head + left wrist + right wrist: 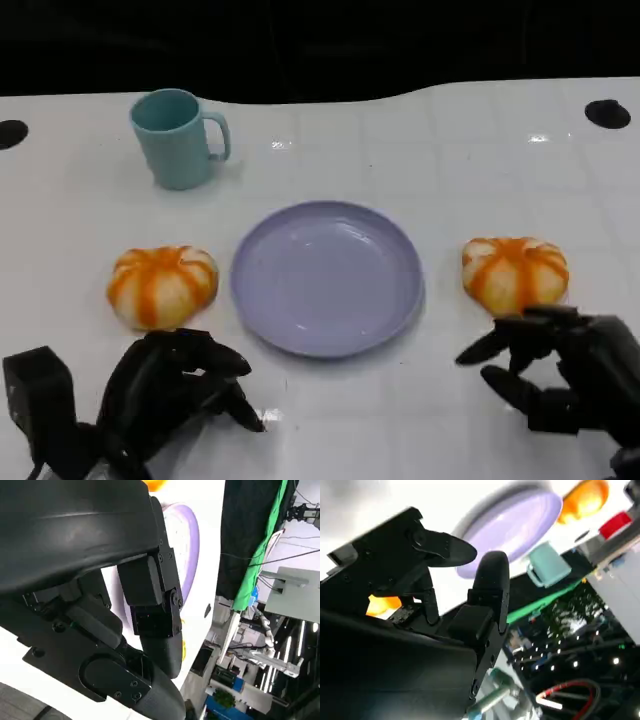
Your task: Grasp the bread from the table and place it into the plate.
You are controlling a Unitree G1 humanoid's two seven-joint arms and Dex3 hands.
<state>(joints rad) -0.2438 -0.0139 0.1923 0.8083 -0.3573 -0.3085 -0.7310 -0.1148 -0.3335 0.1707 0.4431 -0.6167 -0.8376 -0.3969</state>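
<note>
Left hand point(175, 390) at 7 o'clock, fingers curled in, holding nothing, right hand point(560, 370) at 4 o'clock, fingers apart, empty, just below right bread point(514, 272), left bread point(163, 285) at plate's point(328, 277) 9 o'clock, white bench point(420, 150).

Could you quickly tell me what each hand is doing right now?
Left hand: closed, holding nothing.
Right hand: open, holding nothing, just short of the right bread.
</note>
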